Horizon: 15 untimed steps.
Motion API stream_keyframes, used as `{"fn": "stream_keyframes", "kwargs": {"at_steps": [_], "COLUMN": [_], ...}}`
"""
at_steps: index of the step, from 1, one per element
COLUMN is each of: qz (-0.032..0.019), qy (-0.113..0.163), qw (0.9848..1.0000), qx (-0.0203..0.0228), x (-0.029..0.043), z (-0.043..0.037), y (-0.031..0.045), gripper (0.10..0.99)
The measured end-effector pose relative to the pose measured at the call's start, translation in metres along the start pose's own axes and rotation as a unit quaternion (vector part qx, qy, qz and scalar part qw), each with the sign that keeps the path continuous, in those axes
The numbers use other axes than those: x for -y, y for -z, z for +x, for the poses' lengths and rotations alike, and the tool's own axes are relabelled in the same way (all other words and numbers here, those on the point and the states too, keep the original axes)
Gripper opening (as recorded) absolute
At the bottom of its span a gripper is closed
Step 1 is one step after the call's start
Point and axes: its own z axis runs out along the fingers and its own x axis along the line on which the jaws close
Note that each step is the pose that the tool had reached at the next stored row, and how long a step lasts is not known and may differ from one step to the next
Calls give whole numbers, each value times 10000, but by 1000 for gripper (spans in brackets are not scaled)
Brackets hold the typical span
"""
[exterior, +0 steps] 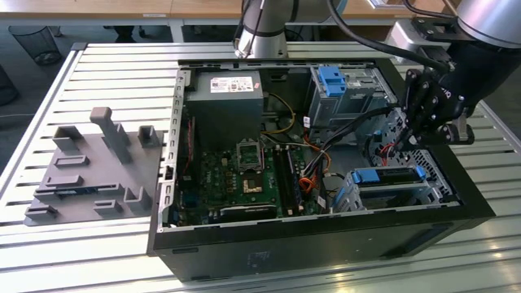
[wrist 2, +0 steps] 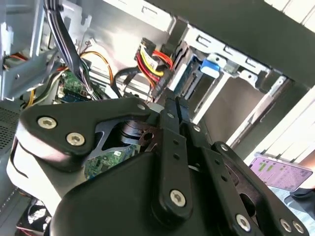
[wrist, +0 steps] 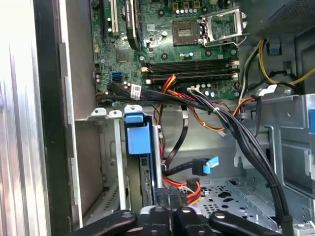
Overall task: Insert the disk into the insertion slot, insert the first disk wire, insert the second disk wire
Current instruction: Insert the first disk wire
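1. Exterior view, counted: one open computer case [exterior: 326, 244] on slatted desk [exterior: 114, 67], one grey fixture [exterior: 89, 165] beside it on the exterior view's left.
2. One disk [exterior: 389, 176], seated in the one insertion slot [exterior: 415, 194] at the case's corner.
3. One gripper [exterior: 407, 141] just above that slot, fingers [wrist 2: 170, 123] drawn together, tips at one black connector [wrist 2: 158, 81] on red-and-yellow wires. Cannot tell whether pinched.
4. One blue-tipped cable end [wrist: 211, 165] near the slot, apart from the disk.

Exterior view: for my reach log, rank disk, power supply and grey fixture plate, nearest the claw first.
1. Disk, just under the claw.
2. Power supply, inside the case, toward the exterior view's left.
3. Grey fixture plate, outside the case, far left.
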Motion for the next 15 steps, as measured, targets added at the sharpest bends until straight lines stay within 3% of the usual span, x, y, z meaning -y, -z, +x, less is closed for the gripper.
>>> {"fn": "stream_keyframes", "kwargs": {"at_steps": [1, 4, 5, 15], "qz": [-1, -1, -1, 0], "qy": [-2, -62, -102, -318], "qw": [10000, 10000, 9999, 9995], "qx": [0, 0, 1, 3], "x": [11, 23, 24, 19], "z": [-11, -33, -37, -105], "y": [0, -2, -3, -41], "gripper": [173, 184, 247, 247]}}
